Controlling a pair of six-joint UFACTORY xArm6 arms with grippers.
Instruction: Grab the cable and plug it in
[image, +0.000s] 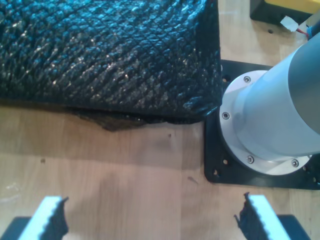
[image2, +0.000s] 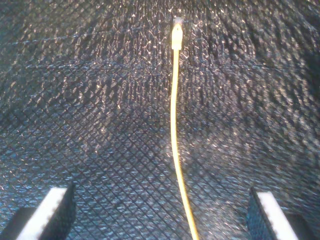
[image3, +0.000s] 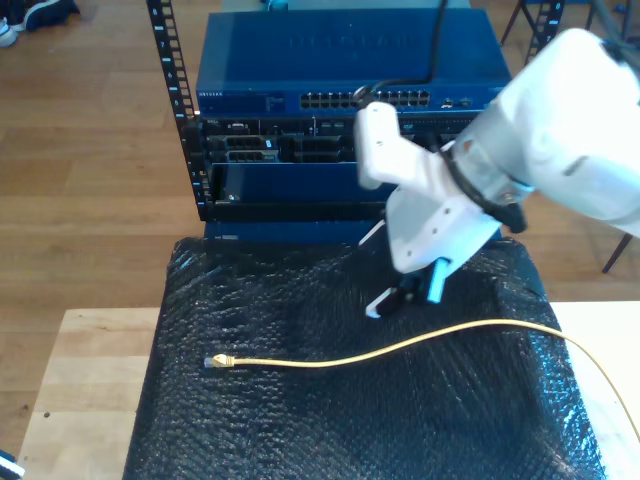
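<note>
The yellow cable (image2: 174, 125) lies on a black bubble-textured mat (image2: 75, 100) and runs away from my second gripper (image2: 160, 202), ending in its small clear plug (image2: 176, 35). That gripper is open, hovering above the mat, and the cable lies well below its fingers. In the exterior view the cable (image3: 400, 345) curves across the mat (image3: 300, 430) from the view's right, with its plug (image3: 215, 362) toward the left. My second gripper (image3: 408, 293) hangs just behind the cable's middle. My first gripper (image: 150, 220) is open over bare wooden table (image: 125, 165).
A blue network switch (image3: 345, 70) with a row of ports (image3: 380, 100) sits in a rack behind the mat. Near my first gripper are the mat's edge (image: 100, 50), a white arm base (image: 270, 115) on a black plate (image: 215, 165), and a small white connector (image: 289, 23).
</note>
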